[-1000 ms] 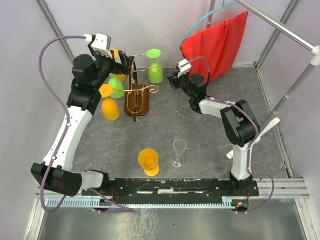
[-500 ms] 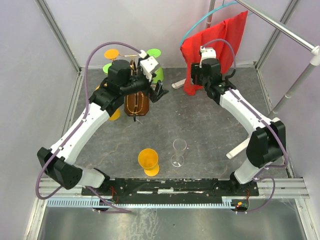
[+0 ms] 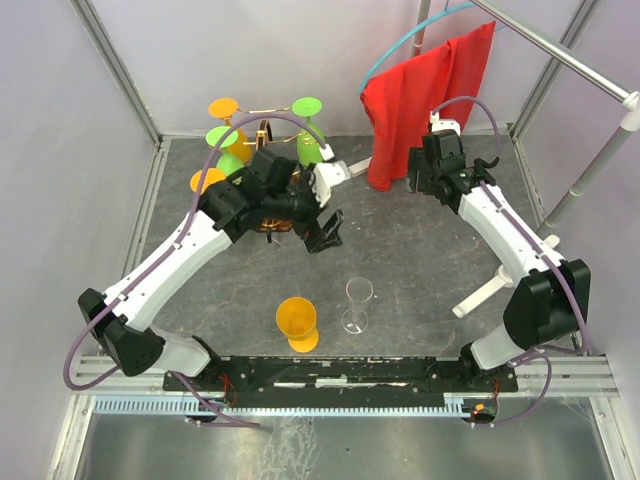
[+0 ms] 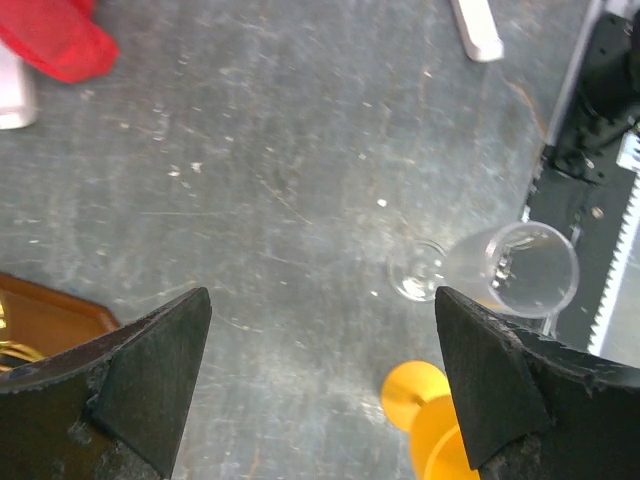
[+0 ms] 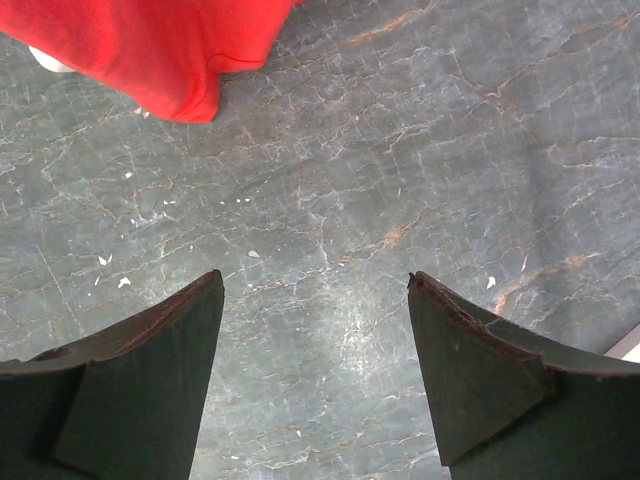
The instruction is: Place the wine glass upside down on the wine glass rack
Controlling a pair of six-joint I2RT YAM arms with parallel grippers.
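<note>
Left tool is spread wide and empty, hanging over the bare desk between the rack and the near edge. My read is that this is the approach for the pick. The wine glass, the clear one, stands upright toward the near middle of the desk, well apart from the rack. An orange glass stands near it on the left. In the left wrist view the clear glass sits off toward the right-hand finger, not centred, so I'd shift sideways before dropping. I can't be sure the clear one is the target rather than the orange, but it lines up better. Take it low on the bowl or at the top of the stem and square to it. It's thin and top-heavy, so a nudge from one finger probably tips it. Keep the other finger out of the orange glass's way. Close softly, since clear glass gives little visual cue of contact. Lift well clear of the desk before rolling the wrist over. At the rack a green glass and others already hang from the wire arms. The left arm hides the middle of the rack, so I can't tell which arm is free; confirm that first. Bring the foot in from the open side and don't let go until it sits on the wire. Right tool is open with nothing in it, parked over the desk just beside the red cloth. Leave it there.
</note>
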